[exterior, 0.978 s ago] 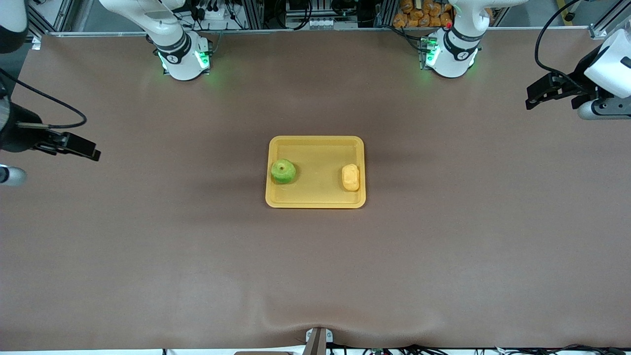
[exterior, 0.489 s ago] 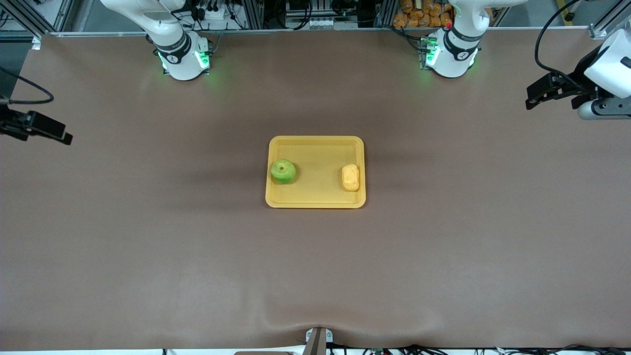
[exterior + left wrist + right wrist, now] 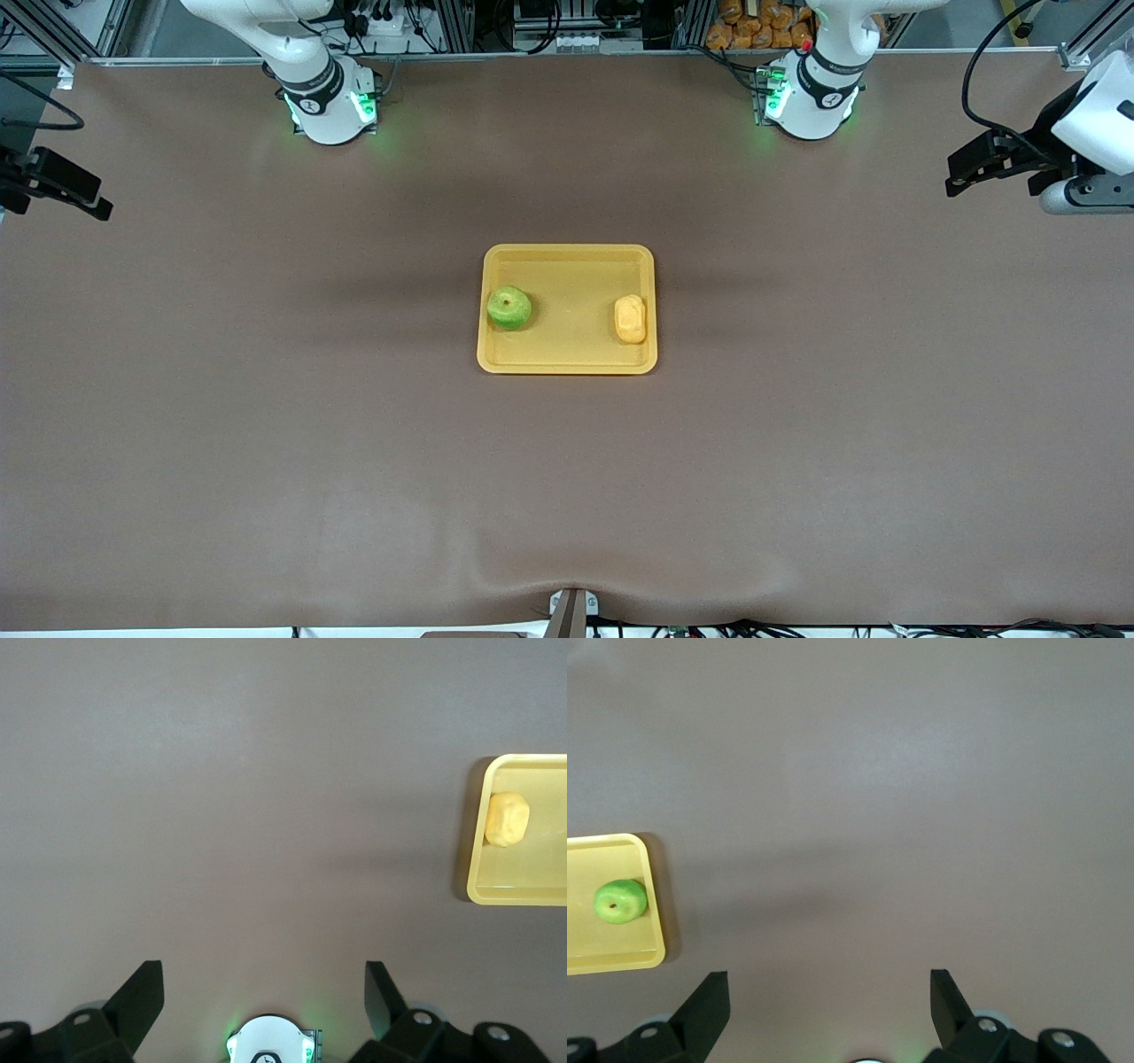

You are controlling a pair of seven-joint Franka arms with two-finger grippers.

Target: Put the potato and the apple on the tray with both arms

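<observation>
The tray [image 3: 567, 257] lay at the middle of the worktop [image 3: 797, 461]. In it sat the apple [image 3: 508, 307], against the rim toward the right arm's end, and the potato [image 3: 630, 318], near the rim toward the left arm's end, well apart. The left claw [image 3: 959, 175] hung spread and empty over the left arm's end; the right claw [image 3: 89, 197] hung likewise over the right arm's end

White arms [image 3: 310, 75], black joint bands, green-lit bases.
</observation>
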